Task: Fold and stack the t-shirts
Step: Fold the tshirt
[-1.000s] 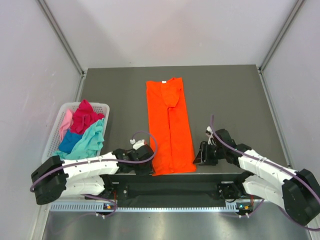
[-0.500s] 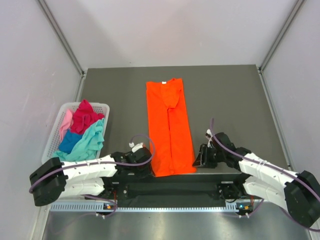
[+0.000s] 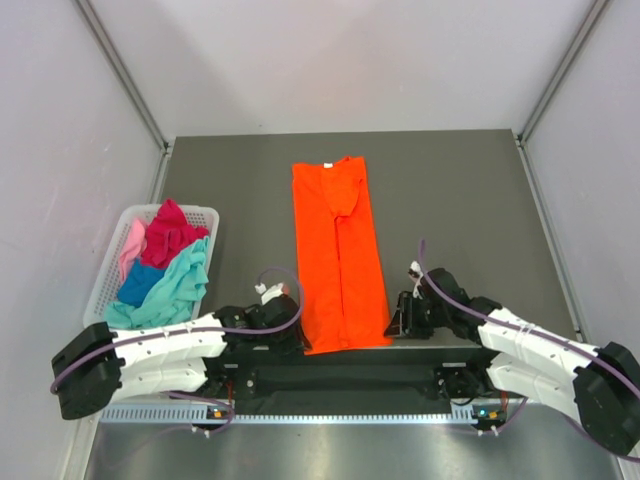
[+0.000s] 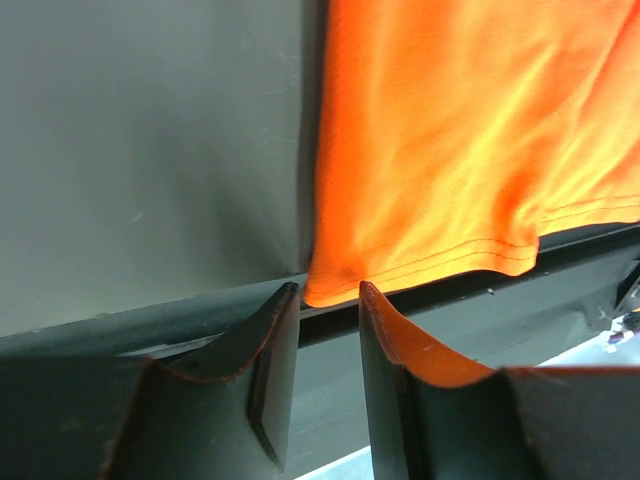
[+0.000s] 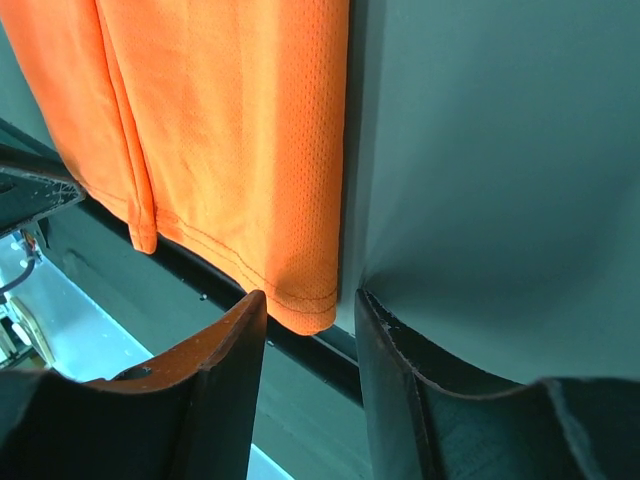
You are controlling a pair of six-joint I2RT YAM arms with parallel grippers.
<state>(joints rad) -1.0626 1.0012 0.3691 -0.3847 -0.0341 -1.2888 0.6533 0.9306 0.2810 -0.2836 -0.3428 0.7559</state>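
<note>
The orange t-shirt (image 3: 340,255), sleeves folded in, lies as a strip on the table (image 3: 450,200), both spread hands, left hand (image 4: 328,300) and right hand (image 5: 305,305), at its 6 o'clock hem, gripping nothing; the other t-shirts (image 3: 165,265) are unfolded in the basket (image 3: 103,280) at 9 o'clock.

One t-shirt (image 3: 340,255) flat on the table (image 3: 450,200), basket (image 3: 105,277) of heaped t-shirts (image 3: 165,260) left of it

left end effector (image 4: 328,300): low, jaws parted | right end effector (image 5: 310,300): low, jaws parted
</note>
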